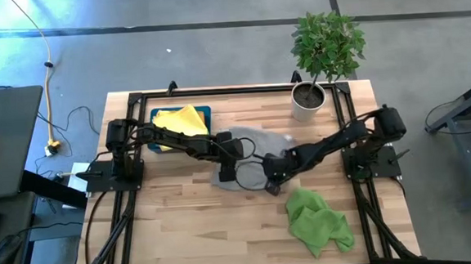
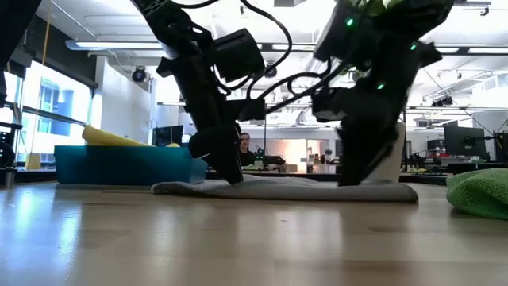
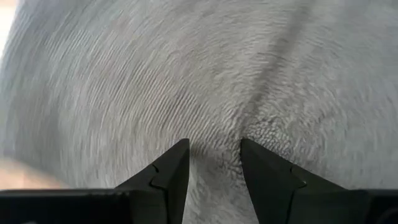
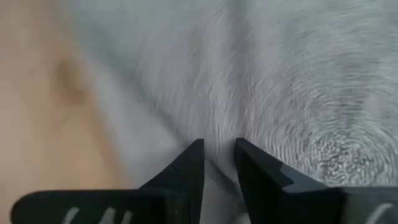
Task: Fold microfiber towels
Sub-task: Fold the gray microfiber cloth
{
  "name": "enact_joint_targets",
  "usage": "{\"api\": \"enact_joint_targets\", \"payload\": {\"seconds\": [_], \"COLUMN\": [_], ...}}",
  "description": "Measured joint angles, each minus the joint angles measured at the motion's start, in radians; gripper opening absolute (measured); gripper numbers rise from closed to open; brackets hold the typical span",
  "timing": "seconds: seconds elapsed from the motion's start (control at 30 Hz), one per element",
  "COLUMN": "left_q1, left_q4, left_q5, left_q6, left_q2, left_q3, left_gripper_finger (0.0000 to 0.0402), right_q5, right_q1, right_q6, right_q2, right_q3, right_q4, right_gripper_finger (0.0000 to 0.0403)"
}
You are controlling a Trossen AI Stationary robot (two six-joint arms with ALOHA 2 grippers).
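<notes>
Barely started: grey towel (image 1: 249,156) flat mid-tabletop (image 1: 184,233), left end effector (image 3: 213,163) and right end effector (image 4: 219,158) narrowly parted, pressed into it. Yellow towel (image 1: 179,119) in tray (image 1: 205,112), green towel (image 1: 316,221) crumpled nearby, unfolded.

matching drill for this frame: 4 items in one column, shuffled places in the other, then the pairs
1. grey microfiber towel
2. crumpled green microfiber towel
3. yellow microfiber towel
4. potted green plant in a white pot

A. in the dark teal tray
B. table's far right corner
C. table centre, under both grippers
D. near edge, right side

Pairs: 1-C, 2-D, 3-A, 4-B
</notes>
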State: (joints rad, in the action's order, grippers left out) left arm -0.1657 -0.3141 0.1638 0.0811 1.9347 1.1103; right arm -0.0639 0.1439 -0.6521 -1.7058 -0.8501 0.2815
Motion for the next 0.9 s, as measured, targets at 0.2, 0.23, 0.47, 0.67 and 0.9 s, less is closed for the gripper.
{"api": "enact_joint_targets", "payload": {"seconds": [0.2,0.23,0.47,0.67,0.9], "left_q1": [-0.02,-0.025,-0.045,-0.044,-0.019], "left_q4": [-0.003,-0.005,-0.008,-0.008,-0.021], "left_q5": [-0.008,-0.011,-0.018,-0.029,-0.066], "left_q6": [-0.029,-0.036,-0.044,-0.044,-0.075], "left_q2": [0.0,0.0,0.0,0.001,0.001], "left_q3": [0.0,0.0,0.0,0.0,0.0], "left_gripper_finger": [0.0135,0.0135,0.0135,0.0135,0.0135], "right_q5": [0.15,0.175,0.285,0.118,-0.291], "right_q1": [0.077,0.092,0.198,0.227,0.193], "right_q6": [-0.094,-0.108,-0.1,-0.109,-0.107], "right_q2": [0.064,0.071,0.078,0.078,0.078], "right_q3": [0.0,0.0,0.0,0.0,0.0], "right_q4": [0.023,0.021,-0.045,-0.009,0.183], "right_gripper_finger": [0.0084,0.0084,0.0084,0.0084,0.0084]}}
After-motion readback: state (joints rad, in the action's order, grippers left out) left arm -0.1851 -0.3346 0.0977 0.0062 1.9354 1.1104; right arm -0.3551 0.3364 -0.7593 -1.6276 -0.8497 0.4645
